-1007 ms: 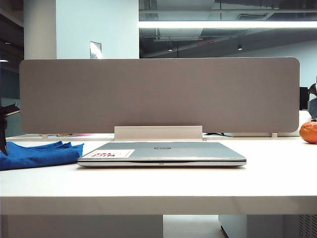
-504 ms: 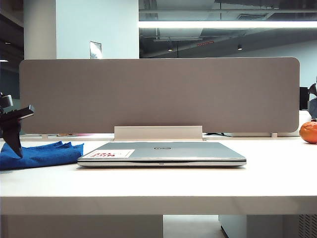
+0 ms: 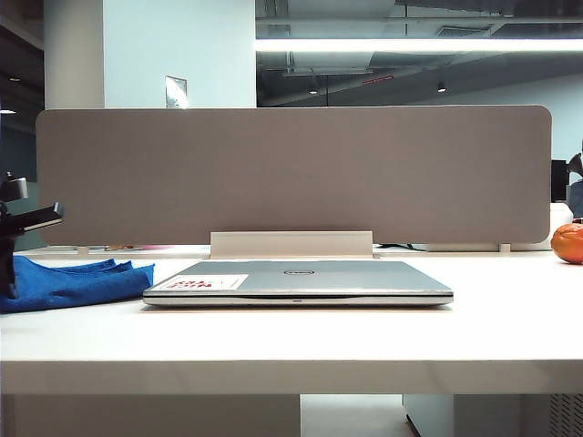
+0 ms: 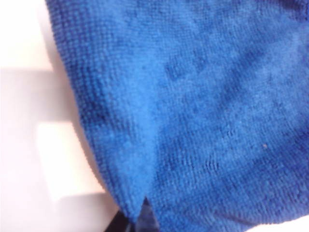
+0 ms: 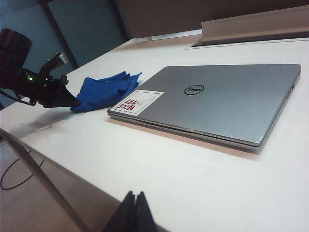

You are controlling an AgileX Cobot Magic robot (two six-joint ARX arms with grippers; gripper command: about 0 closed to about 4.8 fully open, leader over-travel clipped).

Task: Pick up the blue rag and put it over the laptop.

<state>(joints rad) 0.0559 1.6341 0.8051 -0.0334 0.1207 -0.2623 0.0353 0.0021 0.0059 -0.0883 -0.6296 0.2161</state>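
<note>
The blue rag (image 3: 82, 280) lies crumpled on the white table, left of the closed silver-grey laptop (image 3: 301, 278). My left gripper (image 3: 11, 288) is down at the rag's far left end, at the edge of the exterior view. In the left wrist view the rag (image 4: 193, 96) fills the picture and folds over the left gripper (image 4: 140, 220), whose jaws are shut on the cloth. The right wrist view shows the left gripper (image 5: 72, 102) pinching the rag (image 5: 104, 89) beside the laptop (image 5: 222, 101). My right gripper (image 5: 135, 198) is shut and empty, off the table's front edge.
A grey partition panel (image 3: 291, 173) stands along the back of the table (image 3: 291, 337), with a white rail (image 3: 291, 243) just behind the laptop. An orange round object (image 3: 569, 243) sits at the far right. The laptop lid carries a white-and-red sticker (image 5: 140, 101).
The left gripper swung in over the rag's left end, sank onto it and closed its jaws on the cloth, which bunched up slightly there. The laptop and right arm stayed still.
</note>
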